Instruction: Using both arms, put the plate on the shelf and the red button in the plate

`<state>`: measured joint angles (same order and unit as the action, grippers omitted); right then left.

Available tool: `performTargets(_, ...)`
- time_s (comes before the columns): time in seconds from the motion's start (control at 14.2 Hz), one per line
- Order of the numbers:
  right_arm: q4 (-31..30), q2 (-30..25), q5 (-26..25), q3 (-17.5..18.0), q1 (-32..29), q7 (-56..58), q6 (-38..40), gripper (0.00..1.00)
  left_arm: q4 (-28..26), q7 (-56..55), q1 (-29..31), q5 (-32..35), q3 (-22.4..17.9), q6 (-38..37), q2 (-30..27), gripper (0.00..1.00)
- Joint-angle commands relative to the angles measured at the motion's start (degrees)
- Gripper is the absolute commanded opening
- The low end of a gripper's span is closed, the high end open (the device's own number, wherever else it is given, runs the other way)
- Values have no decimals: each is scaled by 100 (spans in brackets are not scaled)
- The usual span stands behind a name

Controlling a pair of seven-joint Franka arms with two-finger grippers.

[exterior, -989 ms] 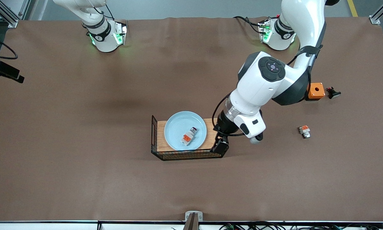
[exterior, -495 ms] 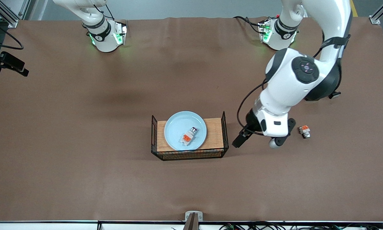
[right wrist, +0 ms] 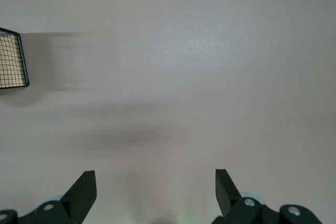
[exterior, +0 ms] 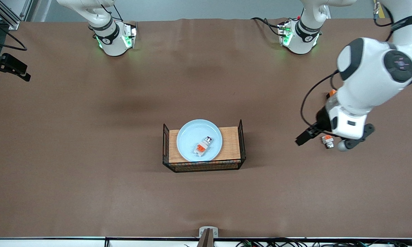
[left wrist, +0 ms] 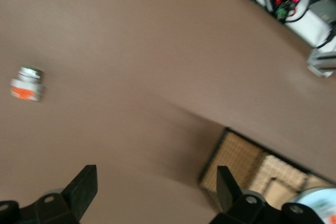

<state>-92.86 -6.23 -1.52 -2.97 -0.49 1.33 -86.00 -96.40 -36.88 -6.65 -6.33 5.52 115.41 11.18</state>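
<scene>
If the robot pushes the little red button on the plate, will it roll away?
Probably only a bit. The red button lies on its side with a round cap, so it might roll, but its blocky orange middle should stop it. The plate has a raised rim too.

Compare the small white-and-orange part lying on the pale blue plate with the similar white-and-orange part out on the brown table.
The dark-capped white-and-orange part lies on the round pale blue plate inside the wire-sided wooden tray; the silver-tipped white-and-orange part lies on the bare table toward the left arm's end, beside the open left gripper. The first looks longer. Both have white bodies with an orange block.
</scene>
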Motion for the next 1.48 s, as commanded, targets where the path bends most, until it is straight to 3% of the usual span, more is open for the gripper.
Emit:
performTargets(0.0, -145, -186, -42, -2, 40, 26, -57, 100, -72, 1415, 514, -70, 54, -640, -335, 100)
performTargets(0.49, -162, -247, -15, -10, 40, -211, 39, 100, -160, 3151, 1385, -52, 37, -1530, -1144, 100)
performTargets(0.78, -153, -239, -15, -10, 40, -212, 4, 100, -63, 3204, 1386, 27, 37, -1460, -1119, 100)
performTargets(1.27, -145, -230, -15, -10, 40, -185, -22, 100, 570, 3363, 1290, 0, -16, -1442, -820, 100)
performTargets(1.41, -153, -230, -24, -10, 40, -185, -31, 100, 570, 3346, 914, 18, -347, -1337, -793, 100)
